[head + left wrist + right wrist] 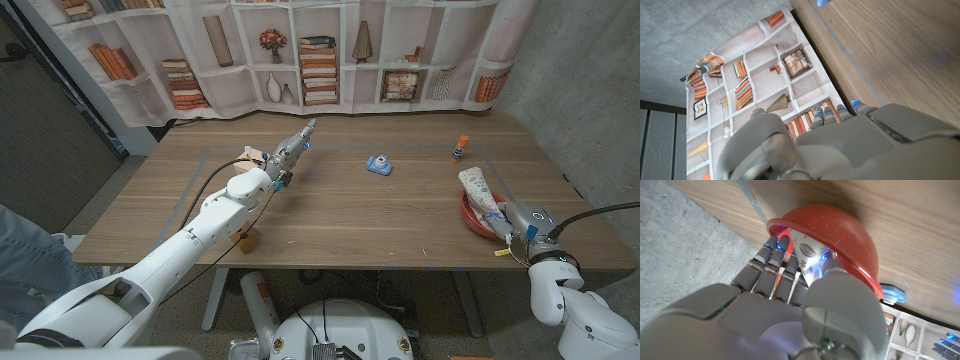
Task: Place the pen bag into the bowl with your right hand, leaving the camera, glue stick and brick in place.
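Holding the pen bag [477,186] in the red bowl [470,217], the right hand [515,222] hides the bag's lower end; left hand [288,152] open.

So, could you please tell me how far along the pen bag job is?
The pen bag already rests in the red bowl, one end poking over the rim. The right hand is at the bowl, fingers around the bag in the right wrist view; releasing and withdrawing remain. The camera and glue stick stand apart, undisturbed.
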